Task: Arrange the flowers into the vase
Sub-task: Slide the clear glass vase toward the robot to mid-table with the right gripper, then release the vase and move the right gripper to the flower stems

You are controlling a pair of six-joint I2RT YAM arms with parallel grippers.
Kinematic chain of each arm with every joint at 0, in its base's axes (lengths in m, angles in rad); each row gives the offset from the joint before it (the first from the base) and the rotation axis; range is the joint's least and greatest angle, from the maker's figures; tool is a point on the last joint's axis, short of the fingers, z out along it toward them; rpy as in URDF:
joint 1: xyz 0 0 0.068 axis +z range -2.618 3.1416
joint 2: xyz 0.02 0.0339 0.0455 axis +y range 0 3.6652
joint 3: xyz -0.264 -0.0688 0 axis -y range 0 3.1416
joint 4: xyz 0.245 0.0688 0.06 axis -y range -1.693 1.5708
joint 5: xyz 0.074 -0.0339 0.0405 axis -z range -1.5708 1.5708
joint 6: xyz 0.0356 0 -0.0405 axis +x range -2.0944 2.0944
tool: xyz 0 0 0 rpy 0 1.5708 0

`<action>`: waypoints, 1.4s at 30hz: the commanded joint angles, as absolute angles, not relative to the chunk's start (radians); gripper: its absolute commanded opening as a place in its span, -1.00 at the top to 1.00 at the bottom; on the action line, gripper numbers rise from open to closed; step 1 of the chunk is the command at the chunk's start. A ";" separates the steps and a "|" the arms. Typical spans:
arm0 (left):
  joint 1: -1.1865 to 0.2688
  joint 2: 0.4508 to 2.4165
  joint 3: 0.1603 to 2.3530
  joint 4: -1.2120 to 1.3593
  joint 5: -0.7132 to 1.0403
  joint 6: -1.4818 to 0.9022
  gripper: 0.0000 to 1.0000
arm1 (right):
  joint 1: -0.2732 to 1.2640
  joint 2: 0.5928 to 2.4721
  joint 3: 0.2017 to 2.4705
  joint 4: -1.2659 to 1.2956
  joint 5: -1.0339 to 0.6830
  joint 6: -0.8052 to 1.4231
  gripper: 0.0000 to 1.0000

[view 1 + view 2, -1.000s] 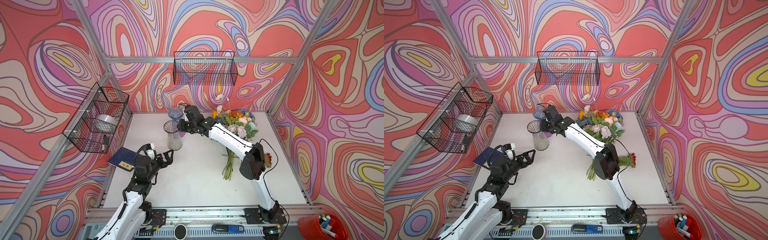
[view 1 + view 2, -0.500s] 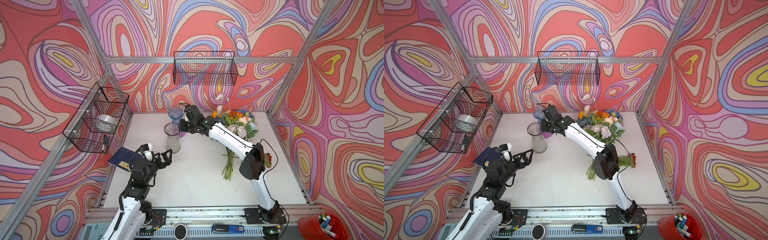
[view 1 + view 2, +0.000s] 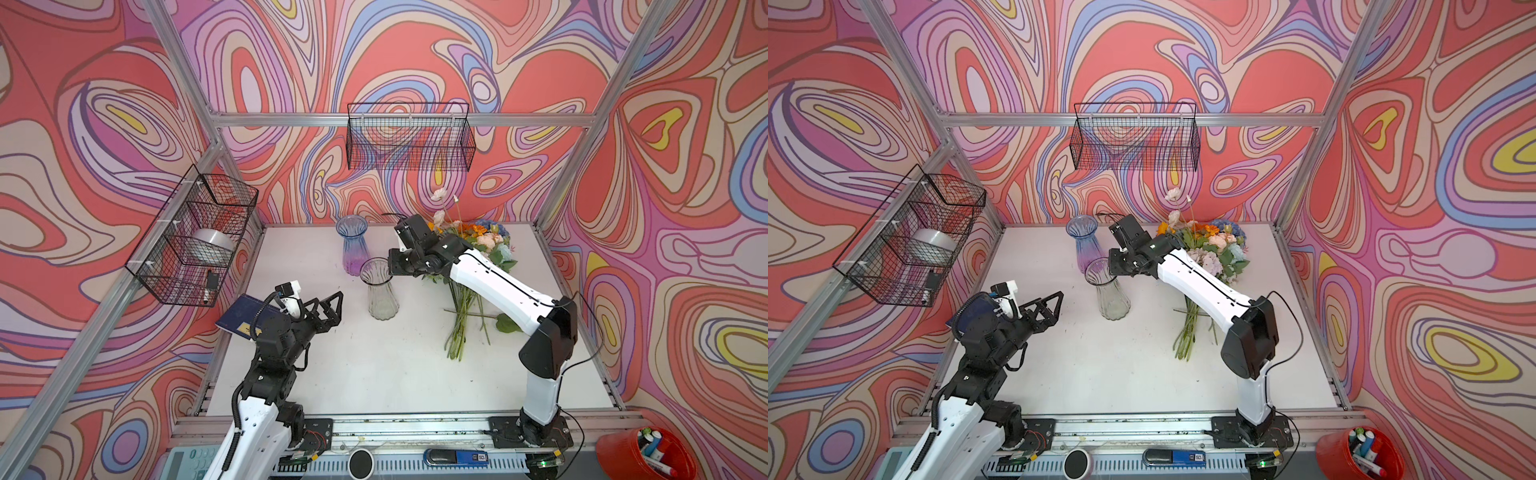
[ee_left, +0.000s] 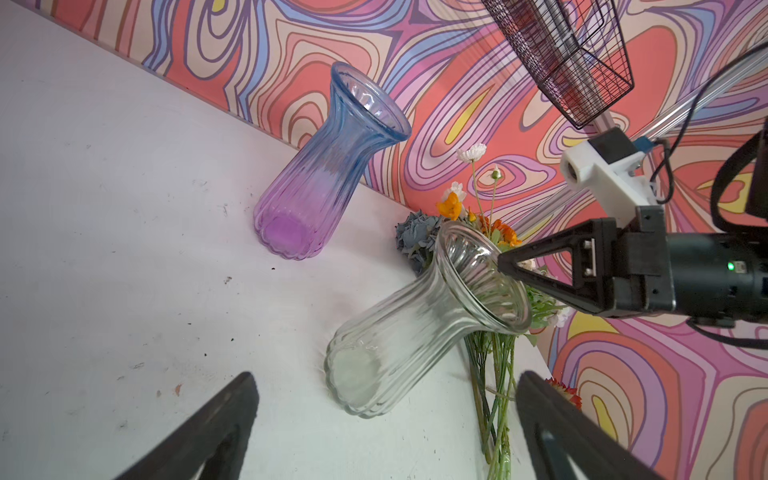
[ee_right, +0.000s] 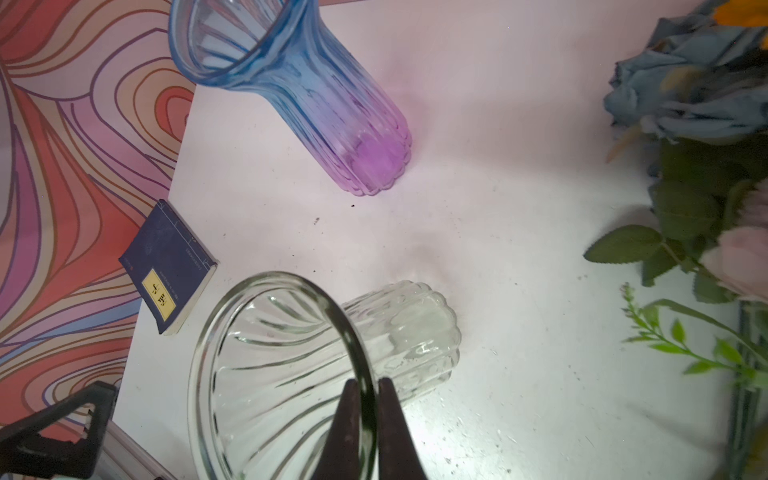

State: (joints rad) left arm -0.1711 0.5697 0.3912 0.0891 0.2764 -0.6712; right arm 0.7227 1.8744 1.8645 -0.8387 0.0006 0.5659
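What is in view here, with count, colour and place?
table: one, white, centre
clear vase: one, colourless, mid-table
tinted vase: one, blue-purple, behind it
flowers: one bunch, mixed colours, lying table right
book: one, dark blue, table's left edge
wire baskets: two, black, back and left walls
silver roll: one, in left basket
red cup: one, holding markers, front right
left pincer: open, empty, facing clear vase
right pincer: shut on clear vase's rim
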 commanded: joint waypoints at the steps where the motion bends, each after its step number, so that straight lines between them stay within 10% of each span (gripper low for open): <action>1: -0.181 0.591 0.435 0.147 0.333 -0.696 -1.00 | 0.710 1.784 1.808 -0.765 0.011 0.572 1.00; 16: -0.281 0.677 0.559 0.159 0.388 -0.658 -1.00 | 0.678 1.634 1.666 -0.732 0.092 0.573 0.12; 29: -0.448 0.783 0.651 0.097 0.287 -0.533 -1.00 | 0.568 1.370 1.321 -0.746 0.171 0.548 0.01; 42: -0.451 0.854 0.680 0.127 0.221 -0.510 -1.00 | 0.566 1.613 1.226 -0.794 0.416 0.572 -0.04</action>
